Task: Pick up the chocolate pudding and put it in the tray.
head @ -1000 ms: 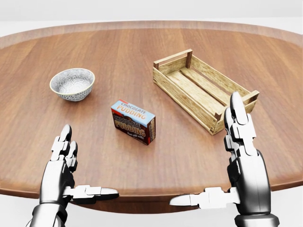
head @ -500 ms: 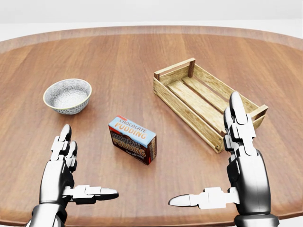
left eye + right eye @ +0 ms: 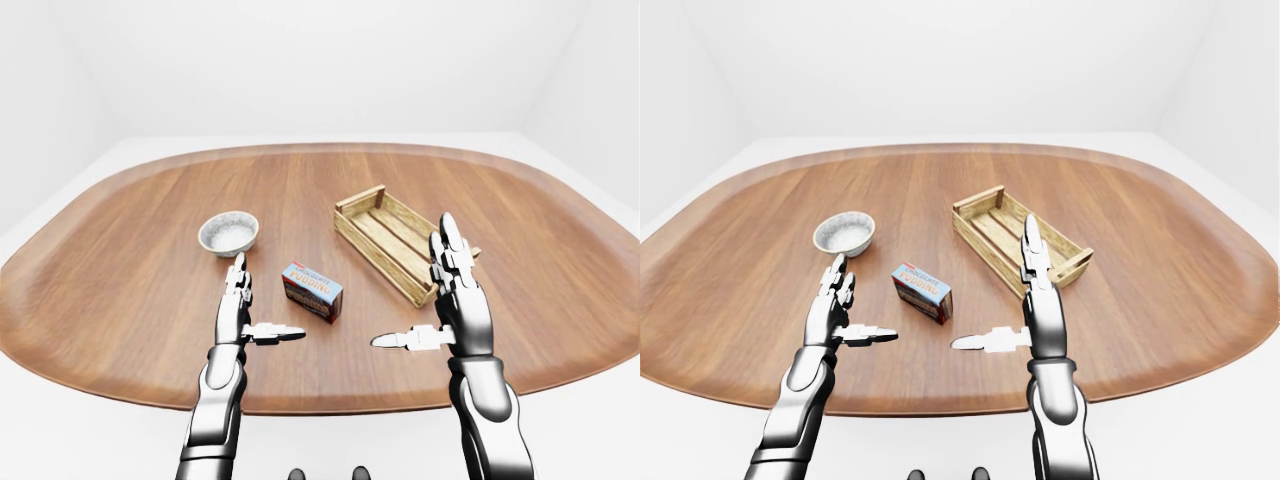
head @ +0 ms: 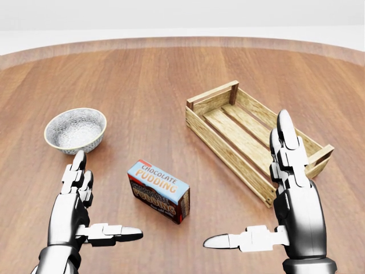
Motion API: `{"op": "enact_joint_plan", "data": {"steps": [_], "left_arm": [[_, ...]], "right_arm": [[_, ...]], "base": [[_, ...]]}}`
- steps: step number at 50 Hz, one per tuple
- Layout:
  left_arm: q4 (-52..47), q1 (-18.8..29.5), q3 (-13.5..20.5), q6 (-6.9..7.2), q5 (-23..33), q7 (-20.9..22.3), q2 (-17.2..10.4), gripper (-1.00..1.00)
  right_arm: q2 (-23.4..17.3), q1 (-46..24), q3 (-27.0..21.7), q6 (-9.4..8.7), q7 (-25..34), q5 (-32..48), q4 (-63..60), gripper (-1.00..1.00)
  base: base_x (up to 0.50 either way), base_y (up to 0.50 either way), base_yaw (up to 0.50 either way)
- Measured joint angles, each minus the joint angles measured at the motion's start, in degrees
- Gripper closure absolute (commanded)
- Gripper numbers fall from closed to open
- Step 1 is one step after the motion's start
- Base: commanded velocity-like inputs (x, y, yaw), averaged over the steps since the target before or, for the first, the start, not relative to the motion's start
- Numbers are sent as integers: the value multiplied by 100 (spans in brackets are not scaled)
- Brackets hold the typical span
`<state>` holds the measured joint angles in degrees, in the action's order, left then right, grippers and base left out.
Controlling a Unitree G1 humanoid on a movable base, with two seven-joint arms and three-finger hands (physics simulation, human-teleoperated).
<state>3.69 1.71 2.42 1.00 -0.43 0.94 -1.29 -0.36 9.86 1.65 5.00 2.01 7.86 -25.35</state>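
The chocolate pudding box (image 4: 159, 198) lies on the wooden counter (image 4: 159, 85), between my two hands and a little above them in the head view. My left hand (image 4: 77, 197) is wide open and holds nothing. My right hand (image 4: 288, 188) is wide open too, with its thumb sticking out sideways, and it is empty. The wooden tray (image 4: 251, 140) sits to the right of the box, near it but not touching. A small bowl (image 4: 75, 129) sits off to the left.

I think the right hand should go for the box, since the tray is on that side. I want to come down over the box and close on its long sides. I cannot tell how well the fingers fit around it, so I go slow.
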Motion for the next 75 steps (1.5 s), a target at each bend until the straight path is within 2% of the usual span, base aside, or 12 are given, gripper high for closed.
{"op": "enact_joint_plan", "data": {"steps": [52, 75], "left_arm": [[59, 31, -2, -2, 24, -27, -3, -100], [54, 41, 15, -18, -60, 7, 1, -100]], "right_arm": [[-1, -8, -2, 0, 25, 2, 62, -100], [0, -48, -9, 0, 34, -46, 109, -100]], "base": [[21, 0, 0], [0, 0, 0]]}}
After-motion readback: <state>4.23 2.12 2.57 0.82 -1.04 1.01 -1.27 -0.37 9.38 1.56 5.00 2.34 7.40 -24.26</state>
